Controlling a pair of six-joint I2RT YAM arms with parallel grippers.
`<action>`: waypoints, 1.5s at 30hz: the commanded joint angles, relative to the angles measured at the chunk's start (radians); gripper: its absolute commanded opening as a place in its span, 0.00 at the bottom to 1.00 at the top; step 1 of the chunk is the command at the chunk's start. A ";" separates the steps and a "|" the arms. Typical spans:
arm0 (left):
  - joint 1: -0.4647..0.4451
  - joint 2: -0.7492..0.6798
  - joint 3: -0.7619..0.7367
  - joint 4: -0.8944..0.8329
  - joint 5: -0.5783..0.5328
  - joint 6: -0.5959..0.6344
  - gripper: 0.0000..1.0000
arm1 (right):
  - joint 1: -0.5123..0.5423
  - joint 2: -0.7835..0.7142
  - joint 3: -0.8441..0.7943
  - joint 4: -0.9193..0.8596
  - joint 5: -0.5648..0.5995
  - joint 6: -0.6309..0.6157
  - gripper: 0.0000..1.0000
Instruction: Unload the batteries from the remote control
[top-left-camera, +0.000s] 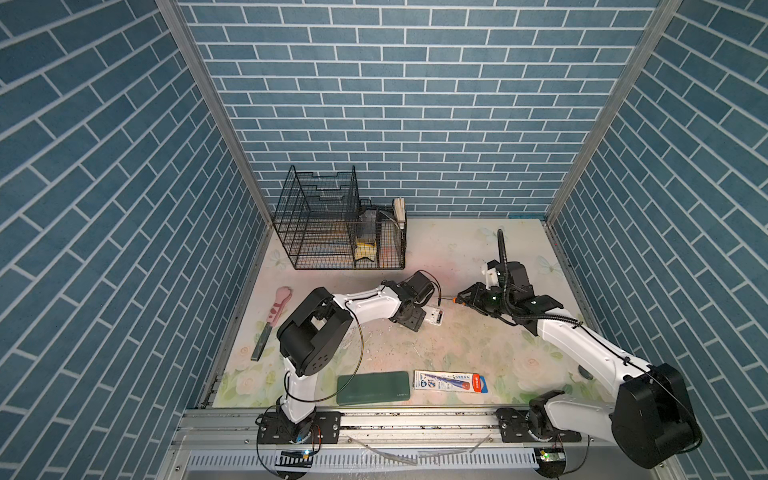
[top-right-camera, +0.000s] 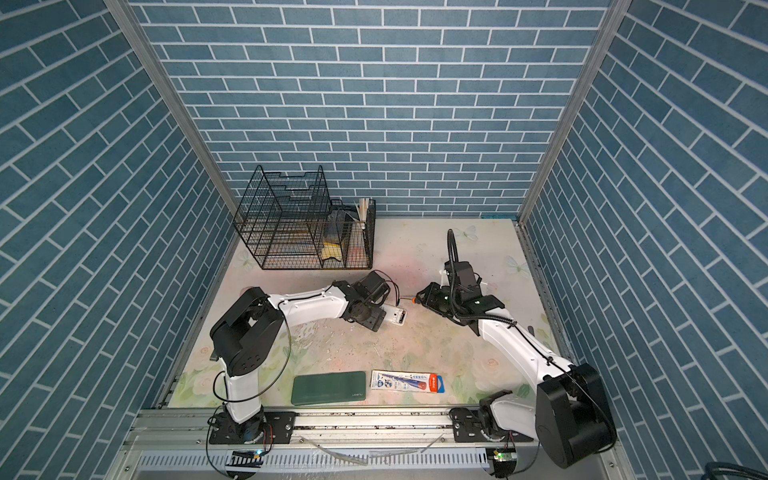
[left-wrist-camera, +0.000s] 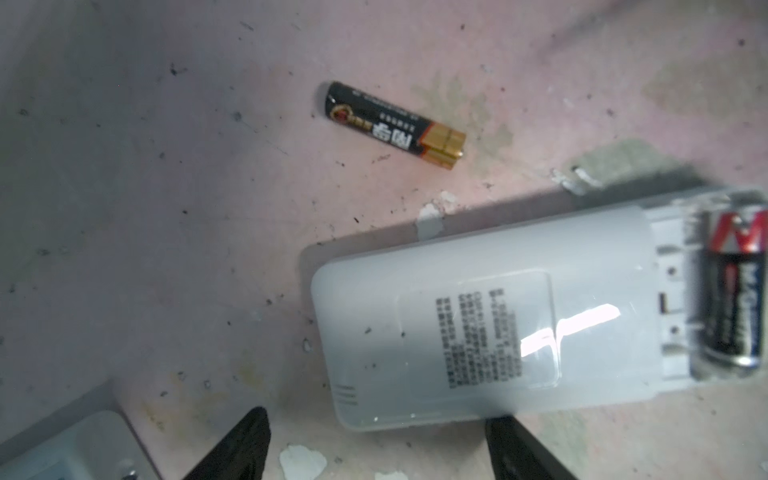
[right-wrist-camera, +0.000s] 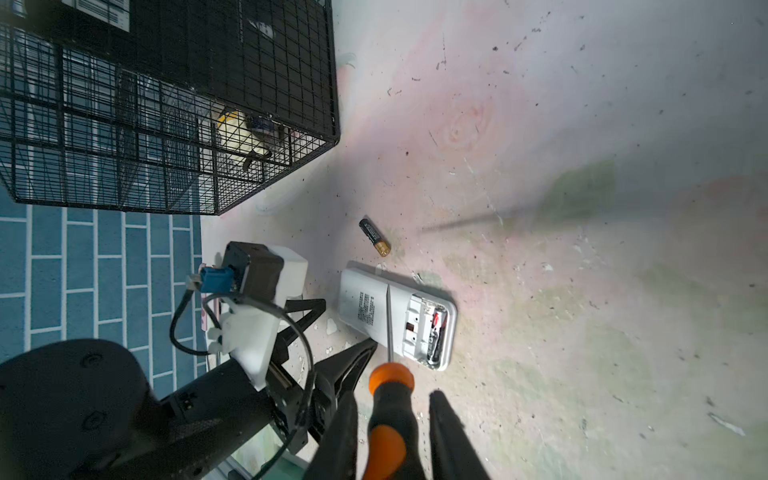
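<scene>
The white remote control (left-wrist-camera: 478, 332) lies back side up on the table with its battery bay uncovered. One black-and-red battery (left-wrist-camera: 735, 291) sits in the bay. Another black battery with a gold end (left-wrist-camera: 392, 124) lies loose on the table just beyond the remote. My left gripper (left-wrist-camera: 380, 440) is open, its fingers straddling the remote's closed end without touching it. My right gripper (right-wrist-camera: 395, 399) is shut on the orange-and-black screwdriver (right-wrist-camera: 390, 415). The screwdriver's shaft hangs over the remote (right-wrist-camera: 395, 318). In both top views the remote (top-left-camera: 434, 318) (top-right-camera: 397, 316) shows between the two arms.
A black wire rack (top-left-camera: 328, 224) with items inside stands at the back left. A pink-handled knife (top-left-camera: 272, 320) lies by the left wall. A green case (top-left-camera: 372, 387) and a printed packet (top-left-camera: 451, 381) lie near the front edge.
</scene>
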 joint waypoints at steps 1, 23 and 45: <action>0.010 0.030 -0.005 -0.083 -0.012 0.014 0.82 | -0.007 -0.022 -0.018 0.014 0.002 -0.018 0.00; 0.082 -0.121 -0.030 0.080 0.268 -0.064 0.72 | -0.017 -0.167 -0.036 -0.251 0.015 -0.187 0.00; 0.142 0.008 -0.031 0.184 0.358 -0.030 0.72 | -0.011 -0.126 -0.088 -0.165 -0.034 -0.162 0.00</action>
